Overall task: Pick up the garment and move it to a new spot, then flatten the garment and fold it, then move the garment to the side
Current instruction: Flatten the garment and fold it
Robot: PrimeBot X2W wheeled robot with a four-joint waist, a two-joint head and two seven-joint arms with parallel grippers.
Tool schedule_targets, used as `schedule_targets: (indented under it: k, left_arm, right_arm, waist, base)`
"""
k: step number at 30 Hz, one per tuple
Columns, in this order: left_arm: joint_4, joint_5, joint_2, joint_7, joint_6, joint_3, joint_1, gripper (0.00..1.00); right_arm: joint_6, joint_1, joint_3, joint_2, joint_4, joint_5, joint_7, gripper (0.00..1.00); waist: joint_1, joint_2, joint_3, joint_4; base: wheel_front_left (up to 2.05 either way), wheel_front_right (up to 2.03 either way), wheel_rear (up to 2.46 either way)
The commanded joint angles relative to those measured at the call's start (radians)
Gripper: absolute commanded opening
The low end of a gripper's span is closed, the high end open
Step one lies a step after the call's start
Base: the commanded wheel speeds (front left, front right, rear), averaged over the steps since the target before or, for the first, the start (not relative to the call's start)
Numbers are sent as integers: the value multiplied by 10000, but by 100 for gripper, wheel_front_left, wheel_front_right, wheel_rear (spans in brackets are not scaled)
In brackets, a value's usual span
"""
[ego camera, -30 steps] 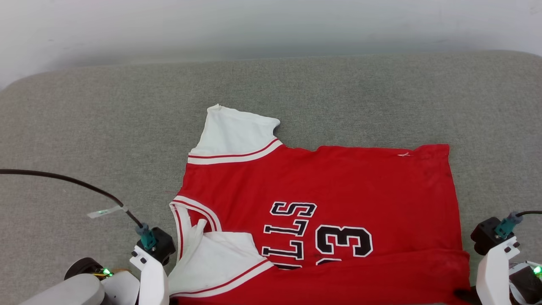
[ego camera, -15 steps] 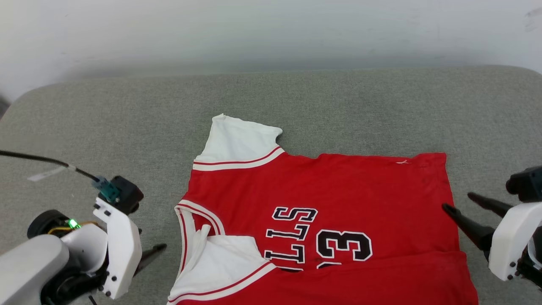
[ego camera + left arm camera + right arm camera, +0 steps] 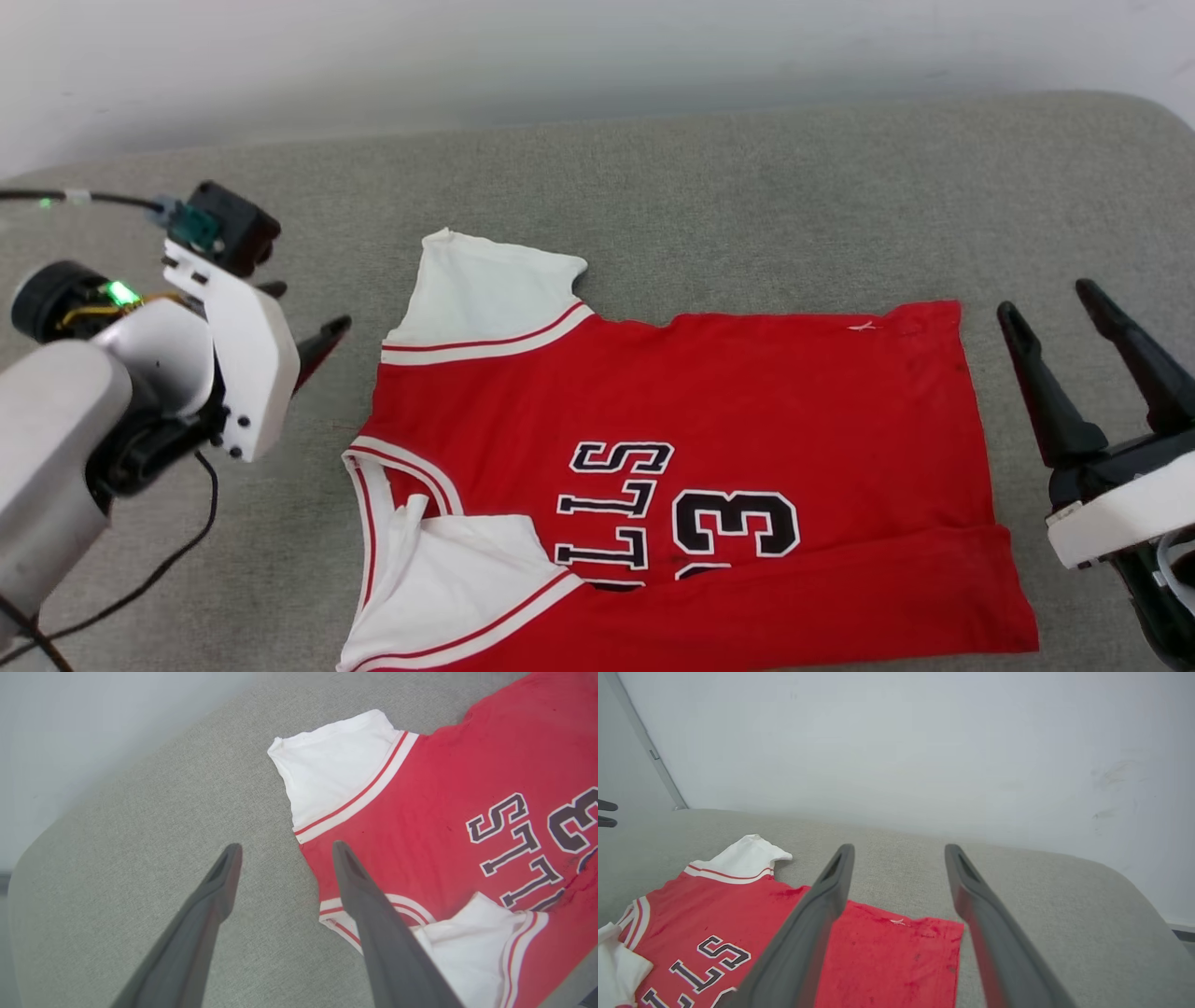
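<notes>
Lying spread on the grey upholstered surface [image 3: 747, 187] in front of the robot is the garment [image 3: 672, 448], a red jersey-style shirt with white short sleeves. Its collar end points toward the robot's left and its hem toward the right, so the black lettering and the "23" run sideways across the cloth. The far sleeve [image 3: 485, 289] lies flat and open, with its red-and-white striped trim showing. The near sleeve [image 3: 467, 569] is turned in over the chest. A strip of red along the near edge is folded up over the front and hides the bottom of the print. A small white mark [image 3: 864, 326] sits close to the far edge, near the hem corner.

The left gripper [image 3: 308, 306] hangs off to the left of the shirt, level with the far sleeve and clear of the cloth. Its two dark fingers are spread wide with nothing between them. From its own wrist camera the left gripper [image 3: 285, 848] frames bare grey fabric, with the far sleeve and collar just past one finger. A black cable [image 3: 84, 197] runs into the arm, and a green light [image 3: 119, 292] glows on the wrist.

The right gripper [image 3: 1047, 303] stands just beside the hem on the right, apart from it. Its fingers point toward the pale wall [image 3: 560, 56] and are splayed wide, holding nothing. Through its wrist camera the right gripper [image 3: 899, 849] looks over the hem corner of the shirt.
</notes>
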Motion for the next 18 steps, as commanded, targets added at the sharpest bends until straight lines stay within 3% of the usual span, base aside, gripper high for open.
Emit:
schedule_targets:
  k: [1,7,12,18]
  left_arm:
    - [180,107,-129,92,-60,74,-382,100]
    - [1136,705,-418,858,-43,142,-1963,100]
    - [1956,511,-814,1622,-260,297,-3084,100]
    - [2587,271,-1155,3347,-581,81,-4353,100]
  right_arm:
    - [-5,189,-278,322,-284,-269,-245,100]
    - [-4,386,-799,1004,-1273,-1051,-1072,100]
    - [-4,255,-984,1336,-1397,-1219,-1570,100]
    - [-4,-28,-839,1576,-1244,-1270,-1915,100]
  waist:
    - [0,0,334,-185]
    - [0,0,1349,-610]
    - [0,0,2148,-918]
    - [0,0,3099,-1224]
  base:
    - [0,0,0]
    - [0,0,0]
    - [0,0,0]
    - [0,0,0]
